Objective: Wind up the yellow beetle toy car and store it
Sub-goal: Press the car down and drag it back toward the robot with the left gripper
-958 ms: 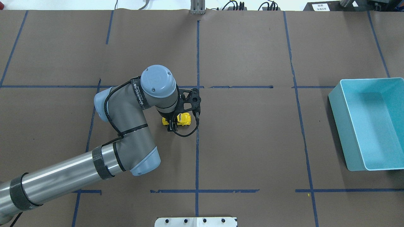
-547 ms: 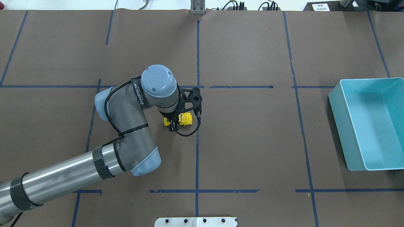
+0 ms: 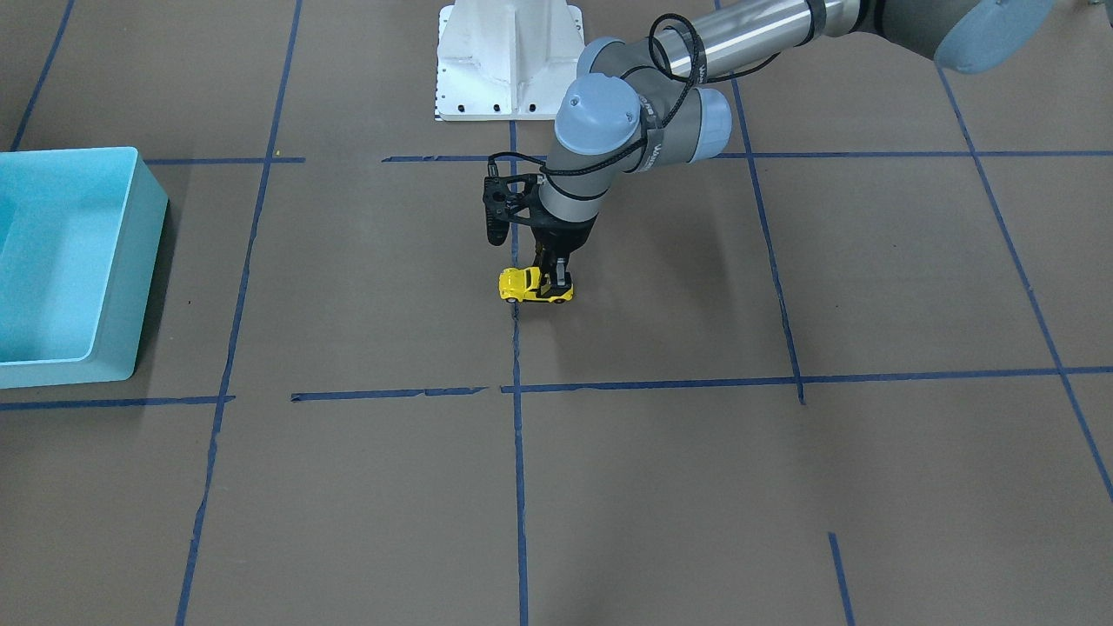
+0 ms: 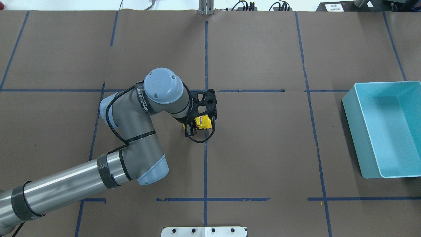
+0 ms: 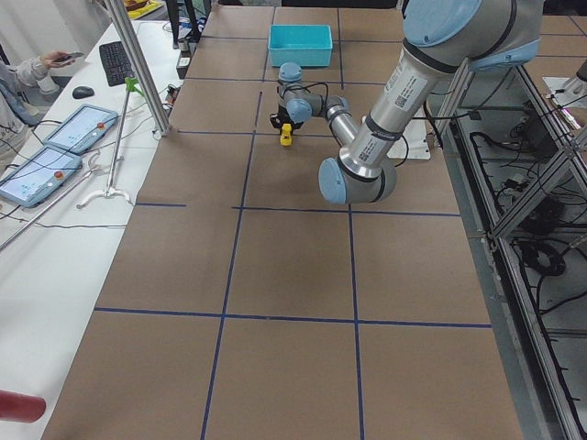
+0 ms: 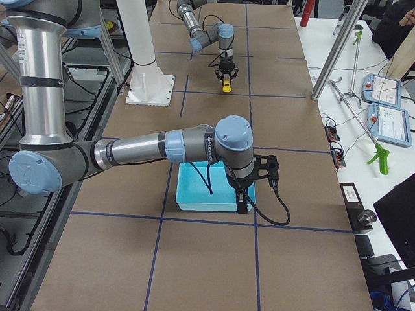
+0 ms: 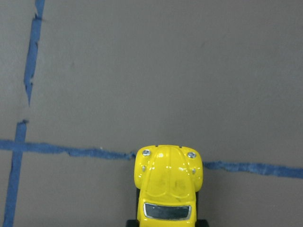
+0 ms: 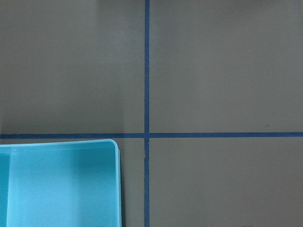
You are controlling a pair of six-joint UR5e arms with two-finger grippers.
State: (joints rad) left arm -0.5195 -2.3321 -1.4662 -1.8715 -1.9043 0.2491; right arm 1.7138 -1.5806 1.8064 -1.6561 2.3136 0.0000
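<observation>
Facing the robot, the left tool (image 3: 556, 280) is pinching narrowly on the rear of the tiny, glossy yellow beetle toy car (image 3: 524, 285). The car is held just above the brown paper-covered counter (image 3: 696, 478), beside a blue tape line (image 3: 518, 417). A smooth light blue rectangular plastic bin (image 3: 139, 261) is lying well apart, at the counter's right end.

From overhead, the grey wrist (image 4: 164, 95) is hiding part of the rounded body.

From the right end, the right tool (image 6: 242, 205) is hovering over the bin; I cannot tell its opening.

The left wrist camera is showing the shiny bonnet crossing frayed tape.
</observation>
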